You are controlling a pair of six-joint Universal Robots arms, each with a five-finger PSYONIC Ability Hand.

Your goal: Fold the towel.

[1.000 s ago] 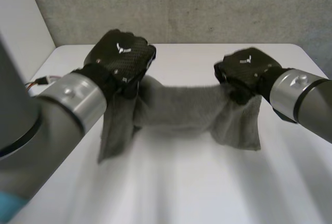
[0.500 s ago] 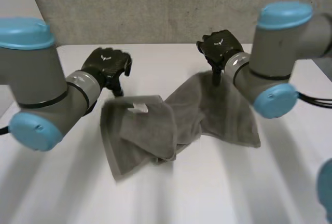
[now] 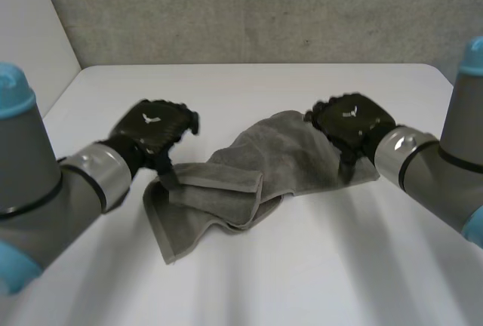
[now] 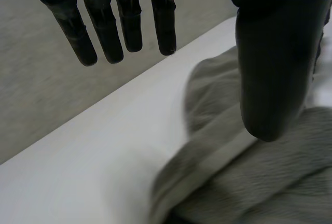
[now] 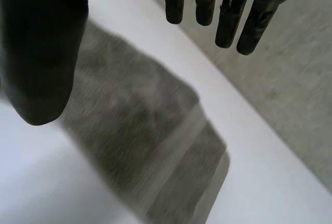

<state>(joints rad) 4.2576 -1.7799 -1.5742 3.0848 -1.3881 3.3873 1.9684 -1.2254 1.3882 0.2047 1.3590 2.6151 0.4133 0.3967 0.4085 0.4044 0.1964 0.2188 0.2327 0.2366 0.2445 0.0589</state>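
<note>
Left hand (image 3: 153, 127): fingers (image 4: 128, 22) straight, spread well from the thumb, holding nothing, at the left end of the grey towel (image 3: 249, 161). Right hand (image 3: 349, 121): fingers (image 5: 226, 19) likewise extended and empty, over the towel's right end. Towel lies rumpled, partly doubled over, on the white table (image 3: 317, 266), bare surface all round.
</note>
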